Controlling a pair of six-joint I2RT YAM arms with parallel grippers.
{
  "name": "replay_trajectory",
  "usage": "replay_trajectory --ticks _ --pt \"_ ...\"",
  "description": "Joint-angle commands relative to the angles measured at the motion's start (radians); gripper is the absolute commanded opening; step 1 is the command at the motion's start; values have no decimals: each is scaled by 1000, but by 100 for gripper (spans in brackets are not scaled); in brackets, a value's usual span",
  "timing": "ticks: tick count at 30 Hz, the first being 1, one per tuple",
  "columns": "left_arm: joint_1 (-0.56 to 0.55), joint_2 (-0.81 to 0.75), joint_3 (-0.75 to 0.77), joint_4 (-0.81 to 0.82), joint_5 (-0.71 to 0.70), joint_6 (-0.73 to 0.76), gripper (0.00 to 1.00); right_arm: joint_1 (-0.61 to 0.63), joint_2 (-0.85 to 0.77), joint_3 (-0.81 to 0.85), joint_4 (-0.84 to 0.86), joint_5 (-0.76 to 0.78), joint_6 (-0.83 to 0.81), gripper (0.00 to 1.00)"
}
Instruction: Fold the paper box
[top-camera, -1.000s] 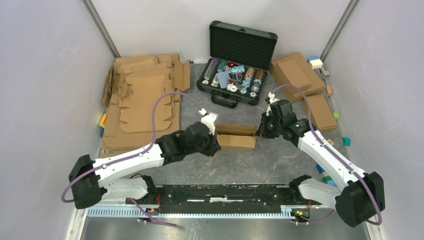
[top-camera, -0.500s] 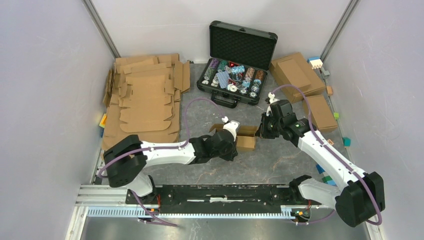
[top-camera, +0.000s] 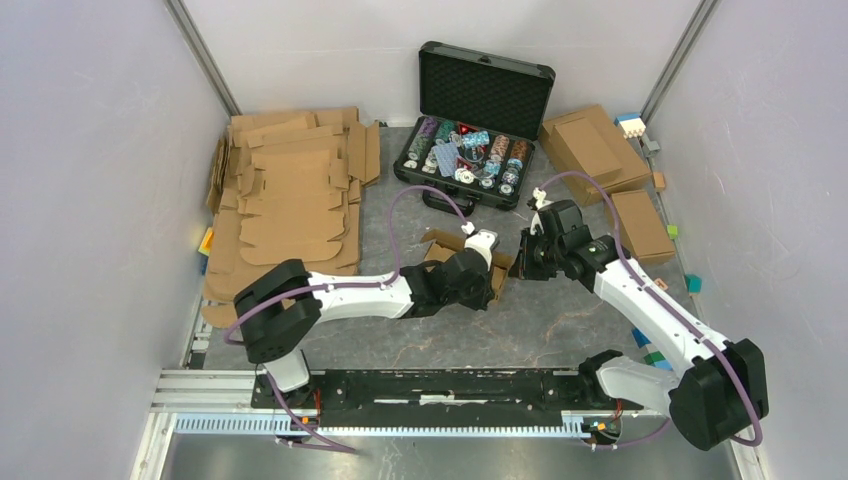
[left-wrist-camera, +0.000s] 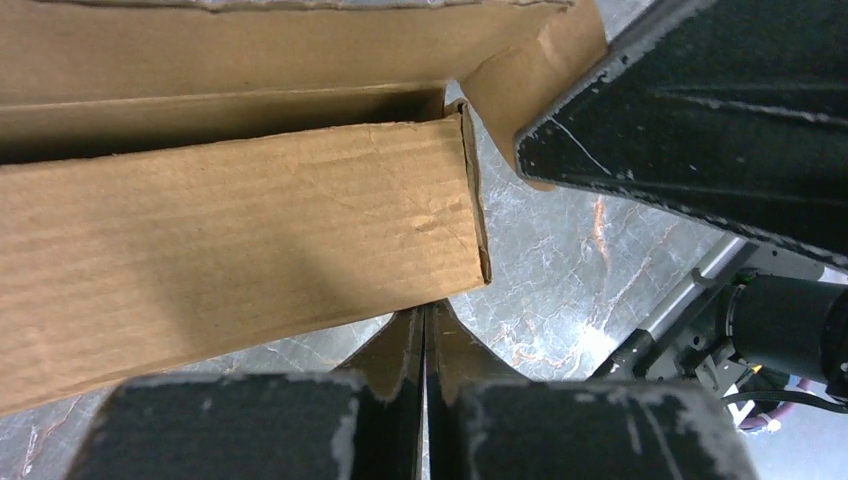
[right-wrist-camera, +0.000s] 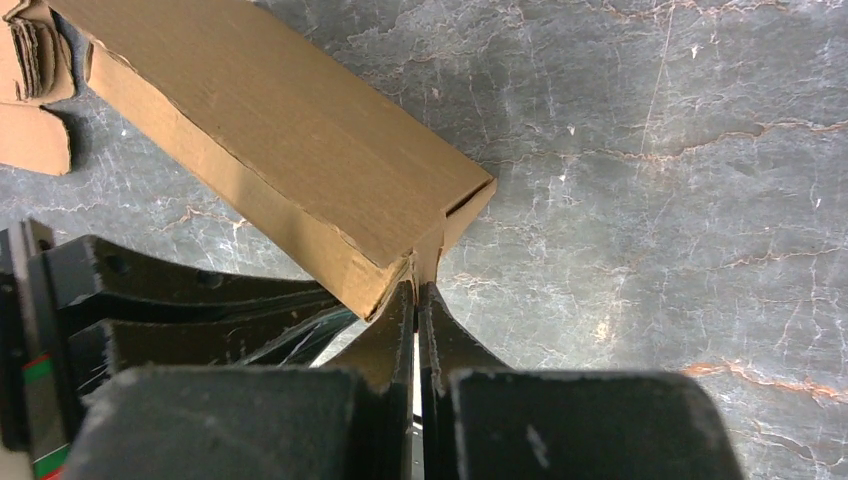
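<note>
The paper box (left-wrist-camera: 240, 240) lies mid-table, half formed, between both arms. Left gripper (left-wrist-camera: 424, 330): closed, empty, just beside its wall. Right gripper (right-wrist-camera: 416, 300): closed, apparently pinching a corner flap. I judge it light and easily creased, so grip edges near folds.

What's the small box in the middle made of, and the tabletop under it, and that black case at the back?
Box: matte brown corrugated cardboard, by the faint ribbing and raw cut edge. Tabletop: grey stone look with pale veins, perhaps only a printed mat. Case: hard black shell, likely plastic or metal-edged, with dimpled dark foam in the lid.
</note>
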Motion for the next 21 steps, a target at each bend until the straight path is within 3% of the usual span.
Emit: replay_trajectory --ticks 1,10,21 --pt "4 35 50 41 -25 2 2 6 10 39 -46 -26 2 0" --pt "7 61 58 58 -21 13 2 6 18 52 -43 -68 55 0" --pt "8 67 39 95 -18 22 2 6 -31 1 -16 -62 272 0"
